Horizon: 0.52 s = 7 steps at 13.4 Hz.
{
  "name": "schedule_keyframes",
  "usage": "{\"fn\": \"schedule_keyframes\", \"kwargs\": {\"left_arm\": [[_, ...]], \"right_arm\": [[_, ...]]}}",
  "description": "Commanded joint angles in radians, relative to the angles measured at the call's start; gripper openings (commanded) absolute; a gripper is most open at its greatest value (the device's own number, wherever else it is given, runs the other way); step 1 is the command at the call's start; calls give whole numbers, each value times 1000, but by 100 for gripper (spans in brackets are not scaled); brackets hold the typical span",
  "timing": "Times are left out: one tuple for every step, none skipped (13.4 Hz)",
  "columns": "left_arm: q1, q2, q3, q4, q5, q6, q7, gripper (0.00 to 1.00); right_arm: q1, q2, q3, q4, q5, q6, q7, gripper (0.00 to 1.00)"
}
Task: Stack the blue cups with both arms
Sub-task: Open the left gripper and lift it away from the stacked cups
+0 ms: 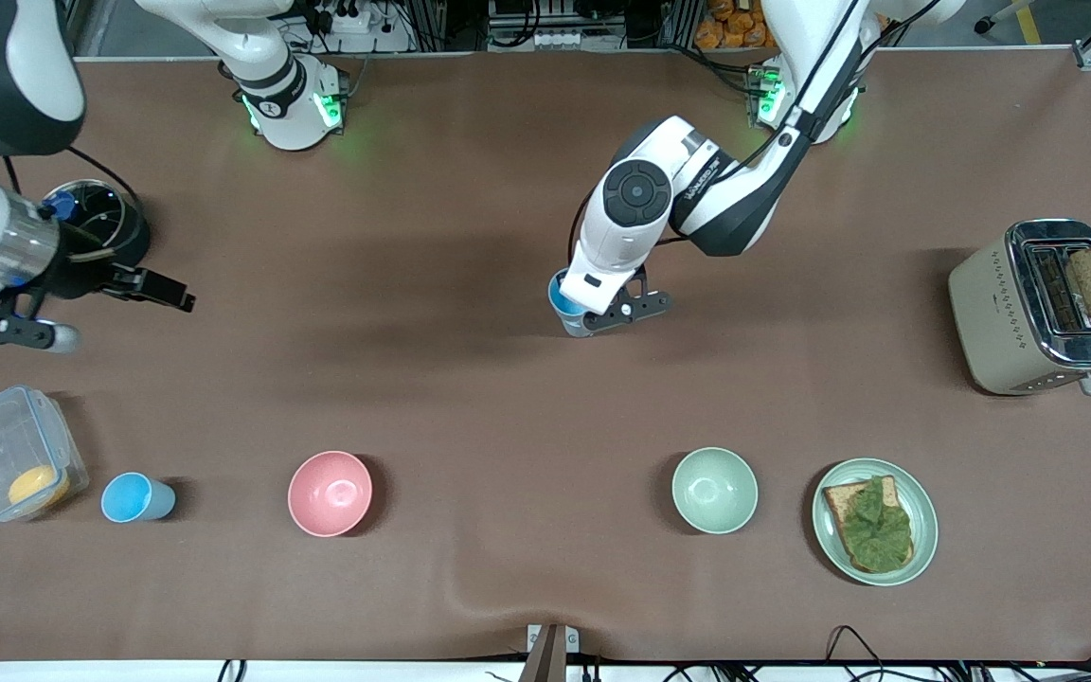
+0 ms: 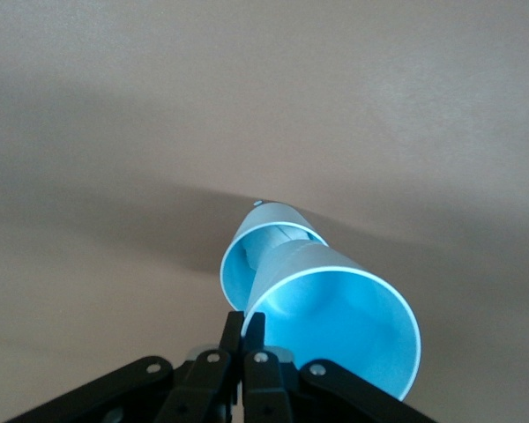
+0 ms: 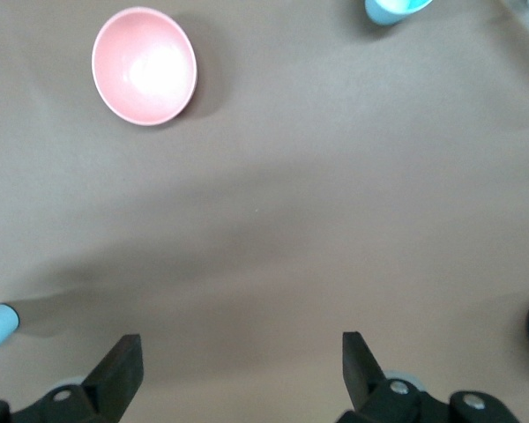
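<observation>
My left gripper (image 1: 593, 313) is shut on the rim of a blue cup (image 1: 566, 301) over the middle of the table. In the left wrist view its fingers (image 2: 234, 328) pinch that cup's rim (image 2: 335, 322). The cup is tilted, and its bottom sits in the mouth of a second blue cup (image 2: 247, 256). Another blue cup (image 1: 136, 497) stands upright near the front camera, beside a clear container, and it also shows in the right wrist view (image 3: 392, 9). My right gripper (image 1: 81, 308) is open and empty over the right arm's end of the table, with bare table between its fingers (image 3: 123, 370).
A clear lidded container (image 1: 15, 464) with an orange item stands at the right arm's end. A pink bowl (image 1: 330, 493), a pale green bowl (image 1: 714, 490) and a green plate (image 1: 924, 530) with topped toast line the near side. A toaster (image 1: 1000, 313) holding bread stands at the left arm's end.
</observation>
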Motion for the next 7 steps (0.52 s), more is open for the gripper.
{"fn": "schedule_keyframes", "kwargs": {"left_arm": [[-13, -10, 6, -32, 29, 45, -36, 0], [-13, -5, 6, -38, 29, 46, -36, 0], [-14, -2, 6, -43, 31, 47, -36, 0], [-14, 1, 6, -46, 31, 47, -36, 0], [-13, 7, 6, -45, 31, 47, -36, 0], [-11, 9, 6, -40, 31, 47, -36, 22], [-10, 9, 8, -34, 32, 47, -34, 99]], "right_arm": [[-45, 22, 24, 70, -30, -16, -36, 100], [-47, 20, 24, 70, -33, -16, -83, 100], [-55, 19, 22, 76, -33, -19, -111, 100], [-73, 19, 22, 91, -36, -20, -119, 100], [-73, 19, 24, 109, -43, -48, -121, 100], [-73, 20, 24, 134, -48, -75, -122, 100], [-72, 20, 24, 151, -48, -83, -122, 100]]}}
